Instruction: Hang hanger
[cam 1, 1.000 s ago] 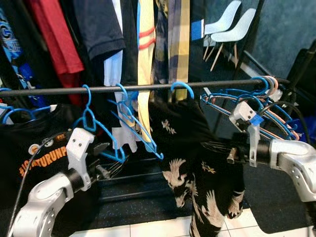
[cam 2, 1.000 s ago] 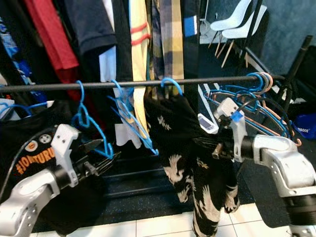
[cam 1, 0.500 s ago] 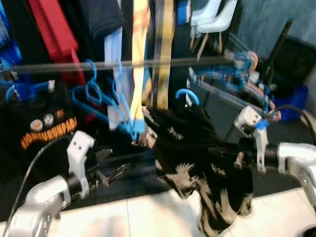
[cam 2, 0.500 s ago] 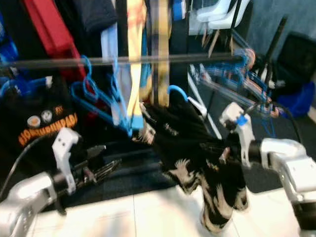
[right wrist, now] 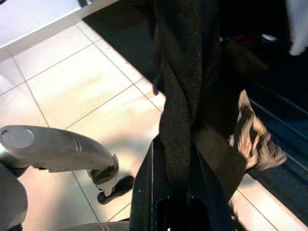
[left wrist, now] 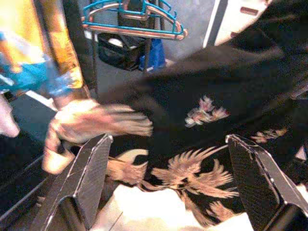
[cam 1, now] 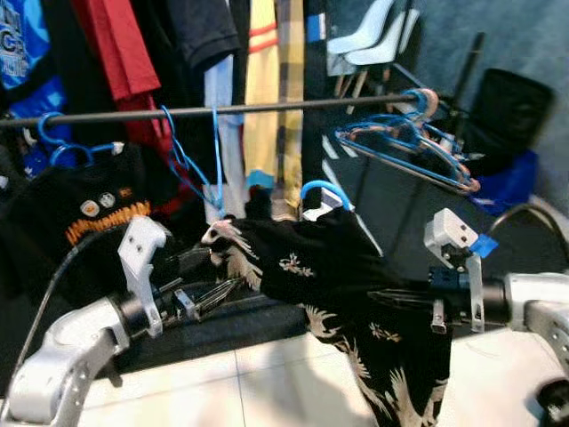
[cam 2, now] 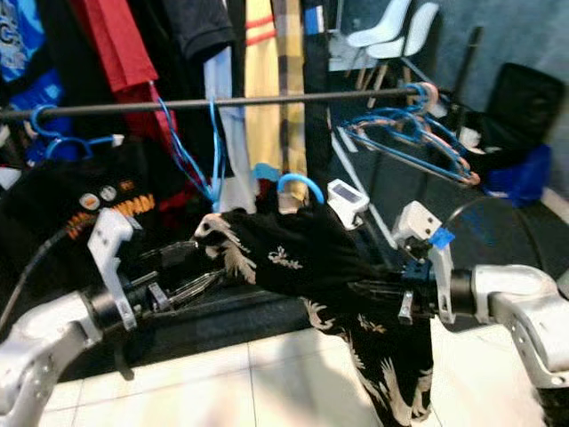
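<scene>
A black shirt with a pale bird print point(cam 1: 356, 267) hangs on a blue hanger whose hook point(cam 1: 324, 189) floats free below the dark clothes rail point(cam 1: 267, 108). My right gripper point(cam 1: 387, 298) holds it from the right. In the right wrist view its fingers point(right wrist: 144, 192) are shut on the black fabric point(right wrist: 178, 120); the hanger's shoulder under it is hidden. My left gripper point(cam 1: 209, 286) reaches in from the left at the shirt's printed sleeve point(cam 1: 227, 238). In the left wrist view its fingers point(left wrist: 86, 178) stand wide apart, open, with the shirt point(left wrist: 207, 110) just ahead.
Several empty blue hangers point(cam 1: 404, 147) crowd the rail's right end, and two more point(cam 1: 191, 165) hang left of middle. A black T-shirt with orange print point(cam 1: 98, 218) hangs at the left. Hung clothes fill the back. White chairs point(cam 1: 364, 36) and dark bags point(cam 1: 502, 107) stand behind, over white tiled floor point(cam 1: 267, 382).
The hanger's hook was in front of the rail and now sits well below it, nearer me, shirt still in my right gripper. The camera has shifted. My left gripper has come up to the sleeve.
</scene>
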Available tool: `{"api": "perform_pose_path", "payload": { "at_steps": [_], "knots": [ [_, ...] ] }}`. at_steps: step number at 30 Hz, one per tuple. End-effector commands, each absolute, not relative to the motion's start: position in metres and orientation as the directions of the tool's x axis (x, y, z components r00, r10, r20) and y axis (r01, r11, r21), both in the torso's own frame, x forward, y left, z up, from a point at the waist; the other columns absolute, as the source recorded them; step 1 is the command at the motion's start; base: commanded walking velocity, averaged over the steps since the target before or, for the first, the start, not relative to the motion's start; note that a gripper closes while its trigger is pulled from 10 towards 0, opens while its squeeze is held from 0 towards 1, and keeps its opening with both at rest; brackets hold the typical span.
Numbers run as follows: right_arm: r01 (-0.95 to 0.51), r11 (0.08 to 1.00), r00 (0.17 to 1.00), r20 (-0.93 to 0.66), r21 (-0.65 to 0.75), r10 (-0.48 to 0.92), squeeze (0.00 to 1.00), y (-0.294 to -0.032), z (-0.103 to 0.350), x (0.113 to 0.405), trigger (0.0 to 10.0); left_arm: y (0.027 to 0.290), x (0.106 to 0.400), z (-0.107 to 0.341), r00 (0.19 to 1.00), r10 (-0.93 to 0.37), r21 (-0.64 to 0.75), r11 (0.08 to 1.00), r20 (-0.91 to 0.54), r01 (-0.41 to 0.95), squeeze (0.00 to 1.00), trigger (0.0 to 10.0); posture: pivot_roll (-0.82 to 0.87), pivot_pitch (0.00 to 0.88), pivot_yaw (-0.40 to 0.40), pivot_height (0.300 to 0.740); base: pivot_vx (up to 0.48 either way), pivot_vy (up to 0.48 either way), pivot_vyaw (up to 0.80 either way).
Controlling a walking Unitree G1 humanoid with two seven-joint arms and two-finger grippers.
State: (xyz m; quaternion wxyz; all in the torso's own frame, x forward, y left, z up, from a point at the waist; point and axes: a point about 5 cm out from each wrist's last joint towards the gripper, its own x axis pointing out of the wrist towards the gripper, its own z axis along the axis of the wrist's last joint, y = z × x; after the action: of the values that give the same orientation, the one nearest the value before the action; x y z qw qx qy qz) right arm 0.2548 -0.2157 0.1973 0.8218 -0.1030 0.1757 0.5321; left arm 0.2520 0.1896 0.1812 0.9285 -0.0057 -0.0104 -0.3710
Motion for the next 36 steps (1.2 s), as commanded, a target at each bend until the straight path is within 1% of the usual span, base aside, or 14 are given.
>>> {"api": "perform_pose_path", "payload": {
  "at_steps": [1,5,7,11,13,15,25,27,28,29,30,31,32,36],
  "knots": [
    [-0.925,0.379,0.363,-0.352,-0.025,0.863,0.0,-0.209,0.207,0.256,0.0,0.199,0.251,0.187,0.73,-0.683,0.001,0.73,0.028,0.683,0.0,10.0,-0.03,0.0,-0.028,0.74,-0.349,0.0,0.0],
    [-0.895,0.439,0.445,-0.243,-0.084,0.862,0.0,-0.199,0.216,0.271,0.0,0.196,0.255,0.193,0.735,-0.675,0.002,0.737,0.068,0.676,0.0,10.0,-0.03,0.0,-0.027,0.74,-0.15,0.0,0.0],
    [-0.897,0.435,0.442,-0.223,-0.081,0.869,0.0,-0.193,0.216,0.273,0.0,0.191,0.256,0.194,0.73,-0.678,0.003,0.733,0.087,0.68,0.0,10.0,-0.03,0.0,-0.028,0.74,0.0,0.0,0.0],
    [-0.914,0.401,0.404,-0.181,-0.058,0.897,0.0,-0.179,0.216,0.273,0.0,0.182,0.258,0.198,0.713,-0.688,-0.007,0.719,0.135,0.695,0.0,10.0,-0.03,0.0,-0.028,0.74,0.0,0.0,0.0],
    [-0.937,0.345,0.348,-0.152,-0.042,0.925,0.0,-0.17,0.218,0.27,0.0,0.181,0.261,0.208,0.685,-0.707,0.011,0.698,0.175,0.716,0.0,10.0,-0.03,0.0,-0.032,0.74,0.0,0.0,0.0],
    [-0.943,0.331,0.334,-0.142,-0.042,0.932,0.0,-0.169,0.219,0.27,0.0,0.182,0.262,0.212,0.676,-0.713,0.021,0.691,0.187,0.723,0.0,10.0,-0.03,0.0,-0.032,0.74,0.0,0.0,0.0],
    [-0.953,0.298,0.302,-0.113,-0.05,0.946,0.0,-0.184,0.234,0.273,0.0,0.202,0.266,0.242,0.649,-0.724,0.109,0.683,0.233,0.722,0.0,10.0,-0.02,0.0,-0.032,0.74,0.0,0.0,0.0],
    [-0.95,0.305,0.31,-0.129,-0.063,0.942,0.0,-0.188,0.236,0.276,0.0,0.206,0.265,0.245,0.644,-0.729,0.123,0.679,0.232,0.724,0.0,10.0,-0.02,0.0,-0.032,0.74,0.0,0.0,0.0],
    [-0.936,0.339,0.349,-0.122,-0.095,0.929,0.0,-0.195,0.242,0.282,0.0,0.209,0.265,0.248,0.643,-0.73,0.133,0.678,0.232,0.723,0.0,10.0,-0.02,0.0,-0.034,0.74,0.0,0.0,0.0],
    [-0.917,0.38,0.391,-0.083,-0.122,0.917,0.0,-0.2,0.251,0.289,0.0,0.211,0.264,0.248,0.644,-0.729,0.135,0.679,0.231,0.721,0.0,10.0,-0.02,0.0,-0.036,0.74,0.0,0.0,0.0],
    [-0.917,0.38,0.391,-0.083,-0.122,0.917,0.0,-0.2,0.251,0.289,0.0,0.211,0.264,0.248,0.644,-0.729,0.135,0.679,0.231,0.721,0.0,10.0,-0.02,0.0,-0.036,0.74,0.0,0.0,0.0],
    [-0.909,0.395,0.402,-0.025,-0.136,0.915,0.0,-0.201,0.261,0.292,0.0,0.209,0.263,0.245,0.641,-0.734,0.129,0.674,0.223,0.727,0.0,10.0,-0.02,0.0,-0.036,0.74,0.0,0.0,0.0],
    [-0.914,0.38,0.374,0.064,-0.142,0.925,0.0,-0.199,0.276,0.293,0.0,0.203,0.261,0.239,0.628,-0.747,0.108,0.658,0.216,0.745,0.0,10.0,-0.02,0.0,-0.035,0.74,0.0,0.0,0.0],
    [-0.927,0.346,0.33,0.123,-0.145,0.936,0.0,-0.197,0.286,0.29,0.0,0.198,0.261,0.233,0.62,-0.754,0.087,0.648,0.218,0.757,0.0,10.0,-0.02,0.0,-0.036,0.74,0.0,0.0,0.0]
  ]
}}
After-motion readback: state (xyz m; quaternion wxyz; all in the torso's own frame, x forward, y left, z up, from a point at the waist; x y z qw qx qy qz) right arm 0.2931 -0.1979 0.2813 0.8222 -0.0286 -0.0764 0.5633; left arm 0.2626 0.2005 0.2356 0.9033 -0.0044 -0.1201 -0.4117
